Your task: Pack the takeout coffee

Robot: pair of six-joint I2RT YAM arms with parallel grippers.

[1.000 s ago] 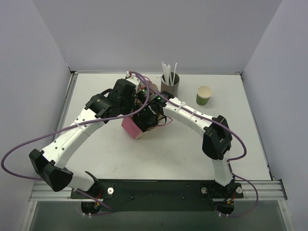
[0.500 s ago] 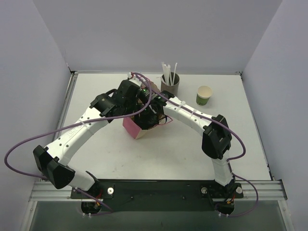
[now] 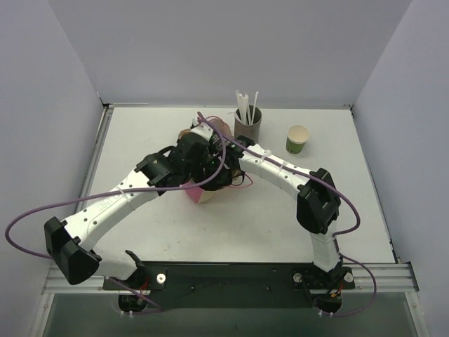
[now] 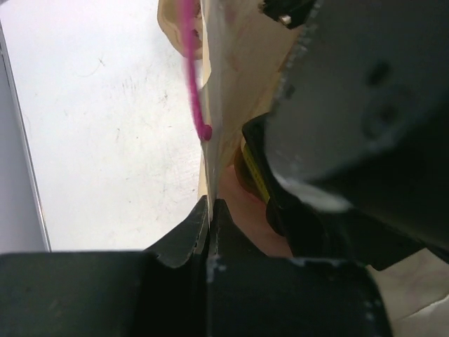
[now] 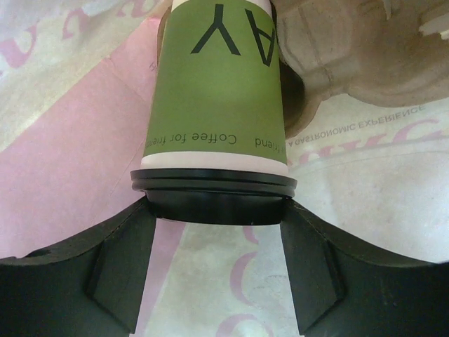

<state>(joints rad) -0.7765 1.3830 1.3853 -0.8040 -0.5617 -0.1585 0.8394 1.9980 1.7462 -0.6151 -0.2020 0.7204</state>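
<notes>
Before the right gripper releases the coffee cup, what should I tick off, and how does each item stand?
1. Lid: ok. The black lid sits flush on the takeout coffee.
2. Hold: ok. The right gripper has its fingers against both sides of the lid.
3. Bag held: ok. The left gripper is shut on the paper bag wall beside the pink handle.
4. Cup inside bag: ok. Printed paper surrounds it.
5. Base seated in the pulp tray: cannot tell. The base is out of frame.
</notes>
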